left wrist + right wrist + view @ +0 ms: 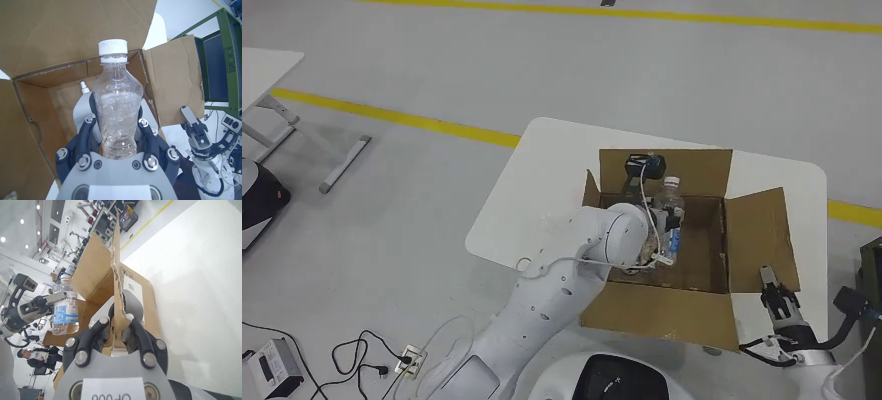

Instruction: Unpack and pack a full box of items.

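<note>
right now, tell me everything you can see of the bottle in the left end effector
The bottle is clear ribbed plastic with a white screw cap and a blue-and-white label. The left end effector is shut on its body from both sides, holding it over the open cardboard box, touching nothing else. Contents unclear.

Open cardboard box (662, 305), flaps spread; clear white-capped, blue-labelled bottle (117, 106) aloft over its opening.

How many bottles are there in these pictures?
2. A clear plastic bottle is held in the left gripper above the open cardboard box; a small white spray top, likely a second bottle, pokes up inside the box. More may be hidden.
</note>
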